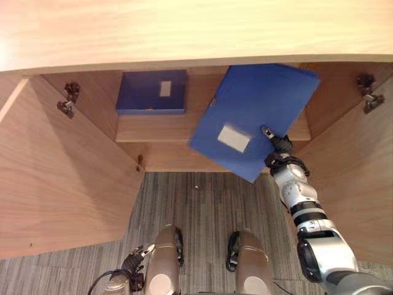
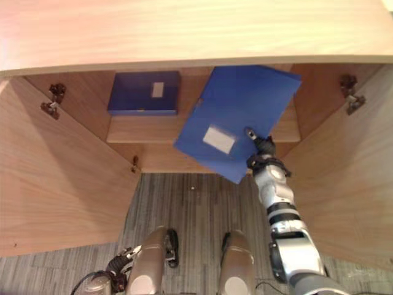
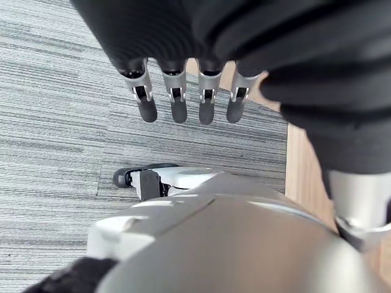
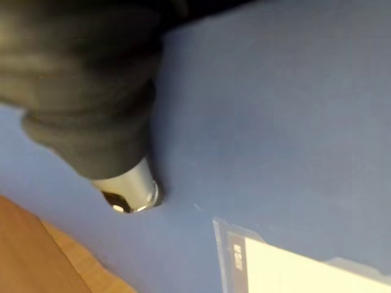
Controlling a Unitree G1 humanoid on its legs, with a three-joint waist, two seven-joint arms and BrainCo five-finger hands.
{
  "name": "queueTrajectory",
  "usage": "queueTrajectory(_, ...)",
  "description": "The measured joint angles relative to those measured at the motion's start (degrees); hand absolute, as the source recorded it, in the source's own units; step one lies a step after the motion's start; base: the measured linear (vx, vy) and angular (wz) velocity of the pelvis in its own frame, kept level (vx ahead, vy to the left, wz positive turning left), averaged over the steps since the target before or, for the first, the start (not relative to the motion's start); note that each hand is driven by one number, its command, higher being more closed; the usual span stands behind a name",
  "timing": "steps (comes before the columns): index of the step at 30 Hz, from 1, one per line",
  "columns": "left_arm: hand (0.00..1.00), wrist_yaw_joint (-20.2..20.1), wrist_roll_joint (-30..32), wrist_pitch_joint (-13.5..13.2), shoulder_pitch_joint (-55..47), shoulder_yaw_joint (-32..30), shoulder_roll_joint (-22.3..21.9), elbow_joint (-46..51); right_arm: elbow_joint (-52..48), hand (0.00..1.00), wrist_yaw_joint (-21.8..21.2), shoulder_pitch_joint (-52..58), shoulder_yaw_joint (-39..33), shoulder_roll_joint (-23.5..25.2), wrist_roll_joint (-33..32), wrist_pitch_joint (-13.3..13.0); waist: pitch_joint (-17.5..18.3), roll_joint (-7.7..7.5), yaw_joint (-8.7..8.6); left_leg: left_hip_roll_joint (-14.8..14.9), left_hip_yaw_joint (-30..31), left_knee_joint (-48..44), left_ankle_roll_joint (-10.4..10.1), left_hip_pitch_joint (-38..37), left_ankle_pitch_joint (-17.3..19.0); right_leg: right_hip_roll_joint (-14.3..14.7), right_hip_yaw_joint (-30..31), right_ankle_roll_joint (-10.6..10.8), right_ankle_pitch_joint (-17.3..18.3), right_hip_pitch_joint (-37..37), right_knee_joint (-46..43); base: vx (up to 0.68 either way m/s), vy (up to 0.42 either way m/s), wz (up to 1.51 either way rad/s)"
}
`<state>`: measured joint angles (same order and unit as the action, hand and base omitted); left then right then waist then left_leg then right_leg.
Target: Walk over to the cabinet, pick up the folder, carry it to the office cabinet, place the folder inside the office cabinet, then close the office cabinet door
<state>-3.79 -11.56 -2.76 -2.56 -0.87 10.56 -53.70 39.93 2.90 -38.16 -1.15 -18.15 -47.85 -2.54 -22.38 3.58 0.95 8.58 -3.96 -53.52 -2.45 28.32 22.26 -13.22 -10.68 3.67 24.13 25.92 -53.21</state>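
Left eye view, read left to right.

Left door point(image 1: 61, 184) of the office cabinet point(image 1: 184, 31) stands wide open at 9 o'clock. Left hand point(image 3: 206, 104) hangs at 7 o'clock, fingers straight and relaxed, holding nothing. Dark blue box point(image 1: 151, 92) lies flat on the shelf point(image 1: 153, 129) at 11 o'clock.

Folder point(image 1: 258, 104) is at 1 o'clock, just beside the box and tilted. Its far edge reaches in over the shelf. Its near corner, by the white label point(image 1: 234, 137), overhangs the carpet point(image 1: 202, 203).

Right hand point(image 1: 277, 147) holds the folder at its near right edge. Thumb point(image 4: 131, 186) is pressed on the top face and the fingers beneath are hidden, so I read it as a pinch. Right door point(image 1: 356, 184) is open at 3 o'clock.

Risks (judgement):
- The grip sits at one edge, off the folder's middle. Its weight may swing it round the thumb, and it could slip to the carpet.
- Let go now, with a good part off the shelf, it would likely tip out.
- Pushed in skewed, its left corner may nudge the box or jam.
- Any part left proud of the shelf front would stop the doors closing.
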Motion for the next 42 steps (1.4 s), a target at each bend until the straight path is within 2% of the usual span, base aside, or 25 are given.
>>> queueTrajectory(4, 0.00, 0.56, -0.53, -0.02, 0.19, -0.01, -0.03, 0.66, -0.97, 1.00, 1.20, -4.52, -0.28, 0.41, -6.54, -1.39, -1.07, 0.28, 0.14, 0.24, -0.10, -3.47, -0.15, 1.83, 2.20, -1.34, -0.56, -0.08, 2.20, 2.13, -4.21, 0.06, -0.011, 0.01)
queueTrajectory(11, 0.00, 2.31, -3.16, 0.08, 1.05, 0.92, -0.03, 2.62, -0.57, 1.00, 4.54, -12.94, -6.36, 0.25, -17.57, -3.54, -2.28, 0.67, 1.17, 0.26, -0.45, -8.14, 0.33, 5.82, 3.77, -4.04, -2.13, -0.12, 4.36, 5.37, -9.80, 0.02, 0.007, 0.11)
queueTrajectory(16, 0.00, 3.82, -6.28, 0.18, 2.61, 1.68, 0.04, 5.40, 1.78, 1.00, 7.63, -21.70, -9.02, -2.45, -23.79, -4.98, -2.77, 1.55, 2.36, 0.25, 0.50, -13.70, 0.56, 13.91, 3.96, -5.97, -3.40, -0.81, 6.42, 11.76, -15.80, -0.05, -0.014, 0.20)
queueTrajectory(18, 0.00, 4.82, -7.12, 0.19, 3.29, 1.66, -0.20, 6.35, 3.06, 1.00, 9.89, -25.14, -9.07, -4.25, -26.60, -5.70, -3.19, 2.30, 2.60, 0.19, 1.28, -16.65, 0.56, 17.76, 4.05, -6.97, -4.05, -1.28, 7.53, 14.50, -18.90, -0.05, -0.029, 0.29)
queueTrajectory(21, 0.00, 6.32, -7.95, 0.09, 3.60, 1.40, -0.27, 8.33, 5.54, 1.00, 13.06, -30.31, -8.80, -5.44, -30.09, -7.43, -3.30, 2.52, 3.24, -0.02, 1.80, -20.95, 0.63, 24.31, 4.11, -8.74, -4.19, -1.98, 9.23, 20.32, -24.12, -0.07, -0.024, 0.20)
queueTrajectory(23, 0.00, 7.13, -8.75, 0.08, 3.62, 0.83, -0.67, 8.76, 8.08, 1.00, 15.21, -33.37, -7.96, -5.71, -30.80, -7.83, -3.55, 3.04, 3.33, -0.02, 2.56, -23.44, 0.62, 27.89, 4.14, -9.11, -4.22, -2.19, 9.90, 23.37, -26.62, -0.07, -0.006, 0.11)
queueTrajectory(26, 0.00, 8.48, -9.23, 0.10, 3.62, -0.39, -1.39, 8.76, 12.97, 1.00, 18.58, -36.95, -2.90, -6.08, -32.02, -7.73, -3.67, 3.21, 3.44, -0.16, 3.24, -26.29, 0.53, 32.73, 3.97, -10.10, -4.22, -2.82, 10.54, 27.72, -30.08, -0.05, 0.003, 0.09)
queueTrajectory(32, 0.00, 10.31, -9.78, 0.00, 3.87, -1.53, -2.86, 10.17, 19.66, 1.00, 22.71, -42.29, 8.71, -6.15, -32.12, -5.24, -3.96, 3.78, 4.90, -0.67, 4.33, -29.10, -0.05, 38.72, 2.99, -11.23, -4.29, -4.04, 11.55, 33.37, -34.33, -0.03, -0.030, 0.09)
queueTrajectory(35, 0.00, 10.43, -11.03, -0.02, 3.87, -2.31, -3.75, 10.76, 20.69, 1.00, 23.29, -43.89, 10.27, -6.85, -32.69, -5.16, -4.16, 4.05, 4.96, -2.09, 4.69, -29.38, -0.18, 39.87, 2.42, -12.96, -4.67, -4.49, 12.34, 34.10, -35.77, -0.01, -0.046, 0.26)
queueTrajectory(37, 0.00, 10.50, -11.64, -0.02, 3.78, -2.56, -3.84, 11.35, 20.68, 1.00, 23.34, -44.93, 10.30, -7.73, -33.37, -5.16, -4.22, 4.17, 5.61, -2.17, 5.00, -29.82, -0.30, 40.71, 2.33, -13.04, -4.85, -4.58, 12.57, 34.62, -36.38, -0.01, -0.046, 0.11)
queueTrajectory(42, 0.00, 10.52, -13.42, -0.04, 3.74, -3.26, -4.18, 12.03, 20.55, 1.00, 23.33, -45.49, 9.53, -12.48, -34.40, -5.69, -4.24, 4.22, 6.13, -3.68, 4.99, -29.83, -0.20, 41.14, 1.79, -14.82, -4.89, -4.46, 13.14, 34.72, -37.27, -0.01, -0.032, 0.14)
